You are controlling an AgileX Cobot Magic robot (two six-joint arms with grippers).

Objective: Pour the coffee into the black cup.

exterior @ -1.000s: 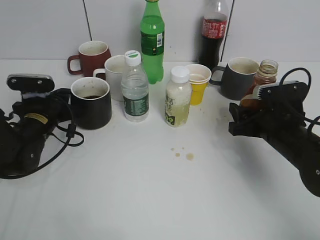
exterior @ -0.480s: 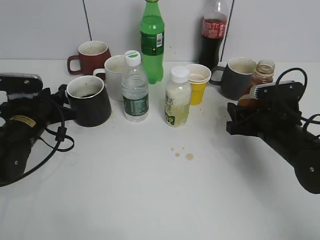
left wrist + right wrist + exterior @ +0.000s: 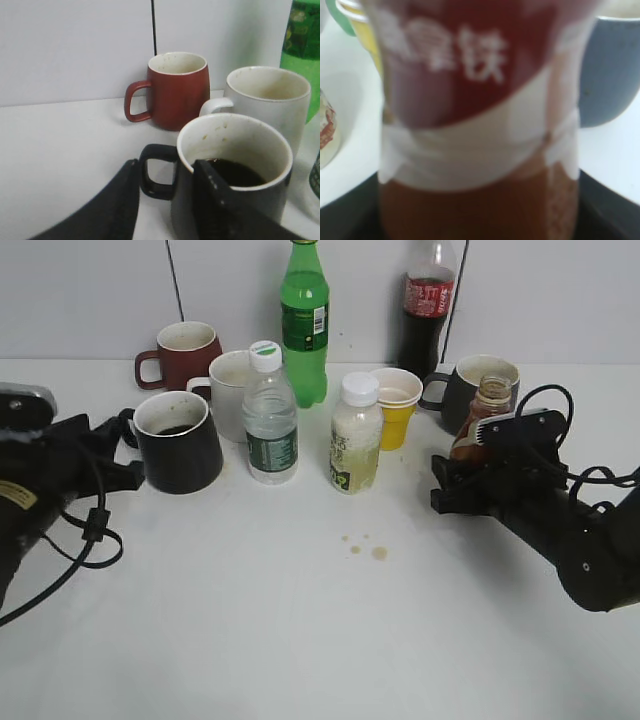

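Note:
The black cup point(image 3: 180, 450) stands at the left with dark liquid inside; it also shows in the left wrist view point(image 3: 235, 145). My left gripper point(image 3: 125, 452) is open, and its fingers point(image 3: 165, 165) lie on either side of the cup's loop handle. The left finger is at the handle's outer edge and the right finger is against the cup wall. My right gripper point(image 3: 462, 468) is shut on the coffee bottle point(image 3: 482, 415), which is uncapped and set down upright on the table at the right. The bottle's red and white label fills the right wrist view point(image 3: 480, 100), with the jaws point(image 3: 480, 220) at its lower part.
Behind the cup are a maroon mug point(image 3: 185, 350) and a white mug point(image 3: 230, 380). In the middle stand a water bottle point(image 3: 270, 425), a green bottle point(image 3: 305, 320), a milky bottle point(image 3: 355, 435) and a yellow paper cup point(image 3: 397, 405). A cola bottle point(image 3: 425, 310) and a grey mug point(image 3: 470, 380) are behind the coffee. Brown drips point(image 3: 365, 545) mark the table.
My right gripper has carried the coffee bottle left, toward the middle. My left arm has drawn back to the left, and the black cup has shifted only slightly.

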